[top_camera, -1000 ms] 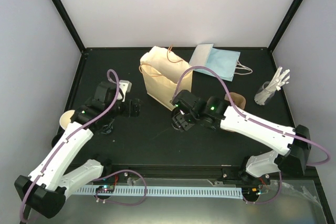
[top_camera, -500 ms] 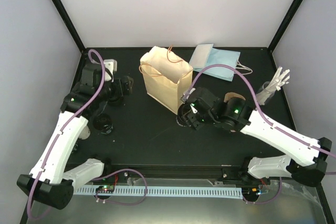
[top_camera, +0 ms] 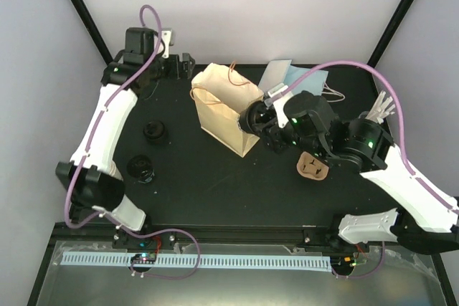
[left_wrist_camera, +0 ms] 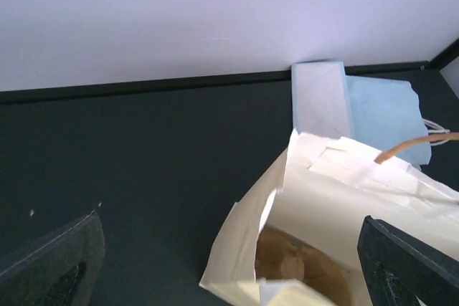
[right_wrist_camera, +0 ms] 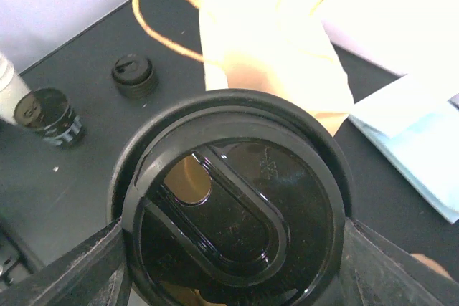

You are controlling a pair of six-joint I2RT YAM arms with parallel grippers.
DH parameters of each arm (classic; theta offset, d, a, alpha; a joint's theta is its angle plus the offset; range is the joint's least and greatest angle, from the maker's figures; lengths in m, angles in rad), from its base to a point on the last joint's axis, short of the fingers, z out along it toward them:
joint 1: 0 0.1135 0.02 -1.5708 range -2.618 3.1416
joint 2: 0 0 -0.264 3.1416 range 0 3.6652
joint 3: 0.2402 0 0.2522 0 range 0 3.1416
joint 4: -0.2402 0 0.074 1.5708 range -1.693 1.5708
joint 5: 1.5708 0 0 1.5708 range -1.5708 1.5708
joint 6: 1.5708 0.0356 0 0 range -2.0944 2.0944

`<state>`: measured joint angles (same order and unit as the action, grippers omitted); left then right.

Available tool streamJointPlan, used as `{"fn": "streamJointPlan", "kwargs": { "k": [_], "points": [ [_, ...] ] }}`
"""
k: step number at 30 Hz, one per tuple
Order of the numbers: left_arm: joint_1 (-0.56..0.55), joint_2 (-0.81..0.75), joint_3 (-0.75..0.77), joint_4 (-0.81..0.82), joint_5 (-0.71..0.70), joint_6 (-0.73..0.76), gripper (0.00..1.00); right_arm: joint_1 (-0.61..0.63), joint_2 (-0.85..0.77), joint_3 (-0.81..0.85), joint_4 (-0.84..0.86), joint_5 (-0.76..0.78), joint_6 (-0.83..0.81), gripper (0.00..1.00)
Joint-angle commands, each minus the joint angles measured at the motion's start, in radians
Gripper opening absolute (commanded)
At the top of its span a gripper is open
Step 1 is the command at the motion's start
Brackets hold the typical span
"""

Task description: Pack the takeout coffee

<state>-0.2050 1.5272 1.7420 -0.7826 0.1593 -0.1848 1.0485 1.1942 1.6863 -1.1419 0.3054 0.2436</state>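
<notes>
- In my right gripper (right_wrist_camera: 229, 271) I have the takeout coffee (right_wrist_camera: 233, 202). The jaws are clamped on the cup's sides below the lid, one finger on each side, and the black lid fills the wrist view.
- How I expect it to handle: a thin paper wall that dents if I squeeze harder, and a press-fit lid that can pop off if the rim goes oval. I would keep the pinch high on the body, just under the rolled rim where the paper is stiffest — never on the lid.
- I cannot tell whether it is full. I would treat it as holding liquid, so keep it upright and make no jerks.
- Just past the fingers stands the paper bag (right_wrist_camera: 276, 59) with its mouth open and a rope handle looping up. The cup hangs beside its wall, not over the opening yet.
- The bag is soft and light, so a nudge from the cup could fold the rim or tip it over.
- Farther out and off to the side, a loose black lid (right_wrist_camera: 134, 75) lies on the table — not mine to take.
- On the bag's far side, my left gripper (top_camera: 183, 64) hovers with its jaws spread wide and nothing in them.
</notes>
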Motion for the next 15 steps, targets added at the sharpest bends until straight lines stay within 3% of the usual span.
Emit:
{"fn": "streamJointPlan", "kwargs": {
  "k": [1, 6, 15],
  "points": [
    [0.016, 0.139, 0.154, -0.074, 0.149, 0.109, 0.99, -0.004, 0.069, 0.091, 0.017, 0.127, -0.024, 0.71],
    [0.016, 0.250, 0.220, -0.089, 0.273, 0.134, 0.99, -0.008, 0.096, 0.116, 0.097, 0.234, -0.044, 0.71],
    [0.015, 0.316, 0.238, -0.105, 0.377, 0.157, 0.95, -0.014, 0.194, 0.182, 0.184, 0.265, -0.120, 0.70]
  ]
}}
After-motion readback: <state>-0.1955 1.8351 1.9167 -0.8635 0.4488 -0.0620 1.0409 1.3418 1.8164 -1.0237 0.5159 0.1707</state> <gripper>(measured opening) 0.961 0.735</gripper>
